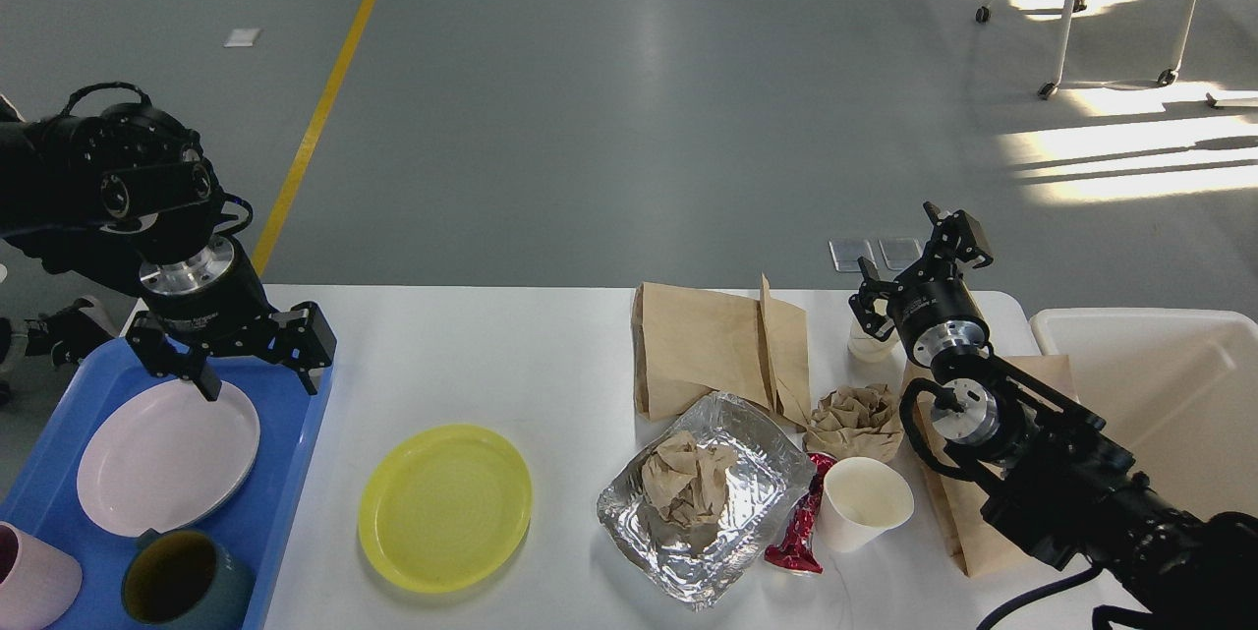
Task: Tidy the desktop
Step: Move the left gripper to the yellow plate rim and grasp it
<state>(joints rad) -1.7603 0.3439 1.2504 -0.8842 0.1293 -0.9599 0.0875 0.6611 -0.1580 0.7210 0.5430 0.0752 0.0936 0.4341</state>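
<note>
From my seat, the wide white matte desktop point(511, 355) fills the lower half of the head view, running from the blue plastic tray point(285, 502) at the left to the cream plastic bin point(1150, 355) at the right.

My left gripper point(257, 367) hangs over the tray's far right corner, its 2 fingers spread wide with nothing between them. In the tray below it lie a pale pink round plate point(167, 458), a dark teal mug point(182, 591) and a pink cup point(29, 576) cut by the view's edge.

My right gripper point(919, 266) is raised over the far right of the desktop, fingers parted and empty, just beside a small white cup point(867, 345).

On the bare desktop sit a round yellow plastic plate point(444, 507), a crumpled foil tray point(757, 473) holding a wad of brown paper point(688, 483), a flat brown paper bag point(708, 345), a second brown paper ball point(853, 422), a red foil wrapper point(798, 537) and a white paper cup point(865, 504) touching that wrapper.
</note>
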